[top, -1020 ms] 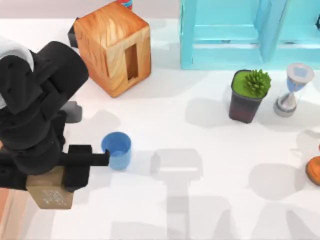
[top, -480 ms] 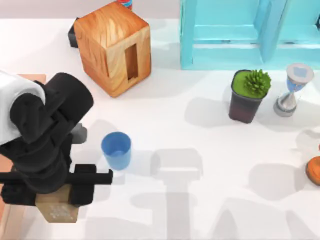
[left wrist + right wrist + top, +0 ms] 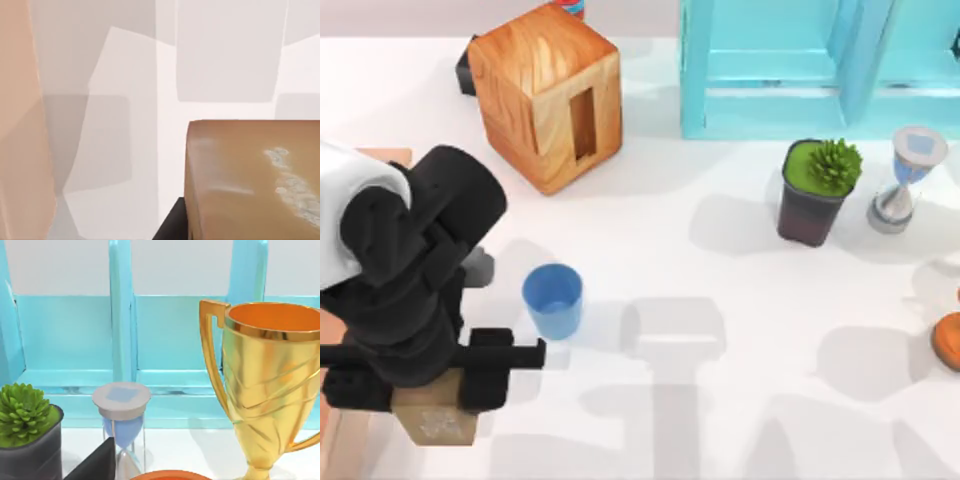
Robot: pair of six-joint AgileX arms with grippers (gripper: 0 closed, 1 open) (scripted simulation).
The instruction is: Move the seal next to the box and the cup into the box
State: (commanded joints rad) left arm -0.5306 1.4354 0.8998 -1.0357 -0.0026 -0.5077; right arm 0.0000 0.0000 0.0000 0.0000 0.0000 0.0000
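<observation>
1. Since a second ago the left arm has carried the seal toward the surface's front-left corner; over the last half second almost nothing has shifted.
2. The left gripper is clamped on the seal, beside the box wall.
3. Risk: releasing from a height could tip the seal against that wall.
4. The cup stands just beside the gripper bar; a sideways retreat could topple it.

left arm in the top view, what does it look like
The left arm is bulky matte black with rounded, chunky segments and a white section at the table's left edge. Its left gripper is a black crossbar with blocky black fingers. No cables or markings show.
</observation>
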